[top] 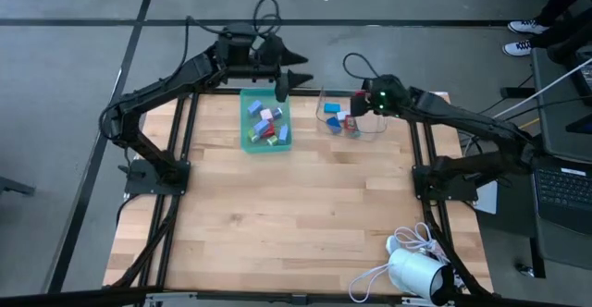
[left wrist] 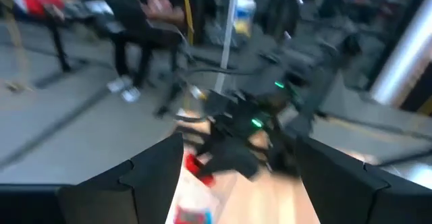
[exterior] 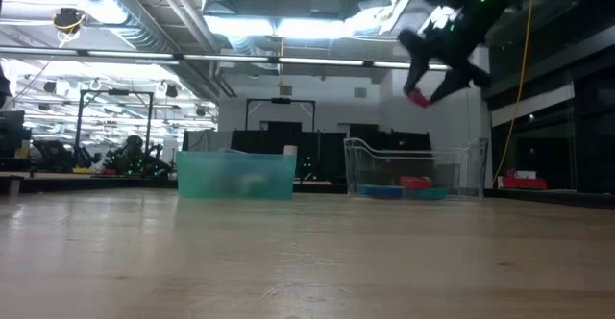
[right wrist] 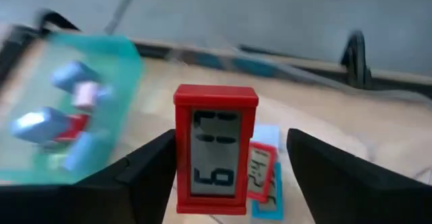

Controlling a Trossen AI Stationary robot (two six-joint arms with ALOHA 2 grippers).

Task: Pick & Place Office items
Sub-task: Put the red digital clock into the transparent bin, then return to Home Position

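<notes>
A teal tray (top: 266,122) at the table's far side holds several small office items in blue, pink, red and white. Right of it stands a clear bin (top: 350,122) with red and blue items on its floor (exterior: 415,182). My right gripper (right wrist: 231,140) is open above the bin. A red item with a grey face (right wrist: 216,150) (exterior: 418,98) stands upright between its fingers, high over the bin. My left gripper (top: 282,85) is open and empty, up over the tray's far edge. My right gripper slants down over the clear bin, its fingers wide apart. The red item's one long side (right wrist: 178,150) lies close against one finger, and a clear gap separates it from the other finger. Whether that finger touches the item, I cannot tell. The item is clear of the bin.
A white device with a looped cable (top: 412,270) lies at the table's near right corner. A laptop (top: 564,187) sits beyond the right edge. People sit in the room behind the table (left wrist: 145,21). Bare wood fills the table's middle and near part.
</notes>
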